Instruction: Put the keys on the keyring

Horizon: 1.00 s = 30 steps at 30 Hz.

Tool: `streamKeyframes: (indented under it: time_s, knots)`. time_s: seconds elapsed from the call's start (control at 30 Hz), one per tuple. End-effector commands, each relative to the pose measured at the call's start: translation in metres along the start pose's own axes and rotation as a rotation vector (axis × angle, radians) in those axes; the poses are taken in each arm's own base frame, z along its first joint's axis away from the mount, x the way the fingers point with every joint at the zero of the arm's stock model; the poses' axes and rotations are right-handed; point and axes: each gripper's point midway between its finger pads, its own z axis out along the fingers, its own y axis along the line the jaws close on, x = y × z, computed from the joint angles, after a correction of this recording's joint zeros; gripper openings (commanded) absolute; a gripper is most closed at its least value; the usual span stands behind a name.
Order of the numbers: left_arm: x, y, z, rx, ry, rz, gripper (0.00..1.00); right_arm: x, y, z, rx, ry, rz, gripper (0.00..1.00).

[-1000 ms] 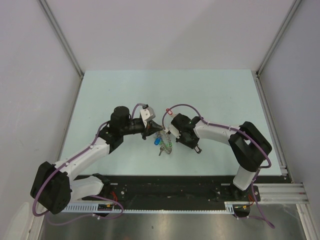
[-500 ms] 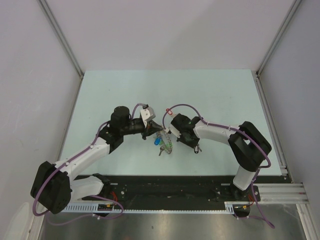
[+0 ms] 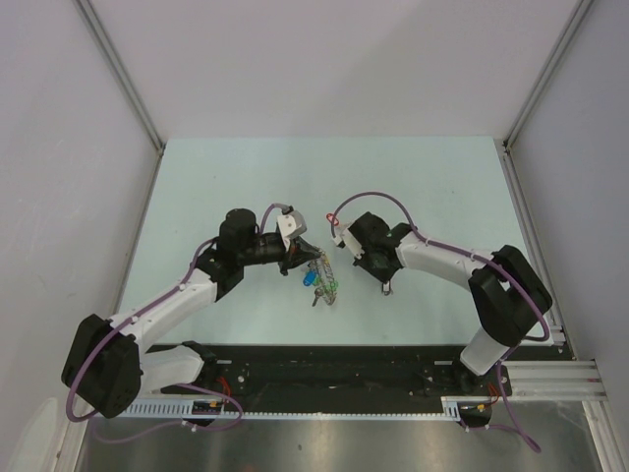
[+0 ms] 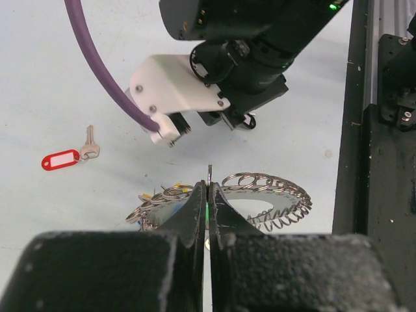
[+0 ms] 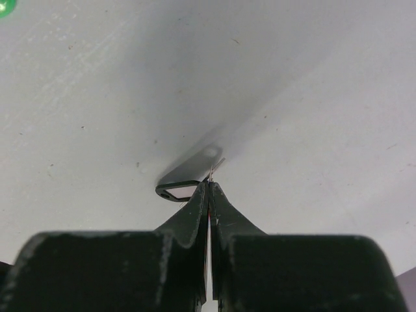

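We find the left pincer [image 4: 208,195] pressed fully shut on the large thin grey wire keyring [image 4: 263,185], mid-worktop. A blue tag [image 3: 308,279] and a green tag [image 3: 331,287] bunch at the keyring, seemingly already threaded. Near it, the right pincer [image 5: 209,190] is closed on the small silver key with a black oblong plastic tag [image 5: 188,175], low over the pale worktop [image 4: 52,78]. We judge this key not yet threaded. A red-tagged silver key [image 4: 62,159] lies apart, untouched.

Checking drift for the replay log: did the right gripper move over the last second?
Yes. The right gripper shifted slightly toward the table's far edge.
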Motion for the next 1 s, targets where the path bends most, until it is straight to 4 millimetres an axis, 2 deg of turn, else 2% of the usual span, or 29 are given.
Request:
streamKeyframes:
  time_s: [0.0,0.13,0.2,0.4,0.63,0.73,0.97]
  knots:
    - [-0.031,0.0,0.0,0.025,-0.081,0.071,0.0,-0.011,-0.002,-0.001,-0.033,-0.061,0.08,0.0]
    - [-0.031,-0.001,0.0,0.029,-0.081,0.07,0.0,-0.019,0.002,0.0,-0.095,-0.104,0.138,0.0]
    - [-0.031,-0.001,0.001,0.034,-0.082,0.07,0.0,-0.021,-0.003,0.003,-0.094,-0.112,0.176,0.0]
    - [-0.031,-0.002,0.001,0.039,-0.081,0.063,0.0,-0.01,-0.018,0.02,-0.029,-0.057,0.242,0.0]
    - [-0.032,-0.003,0.002,0.042,-0.083,0.061,0.01,-0.008,-0.023,0.032,-0.007,-0.039,0.281,0.0]
    - [-0.033,-0.002,0.001,0.041,-0.085,0.063,0.0,-0.006,-0.028,0.033,0.02,-0.032,0.292,0.05]
    - [-0.034,-0.003,0.001,0.043,-0.087,0.062,0.0,-0.001,-0.033,0.038,0.064,-0.006,0.309,0.09]
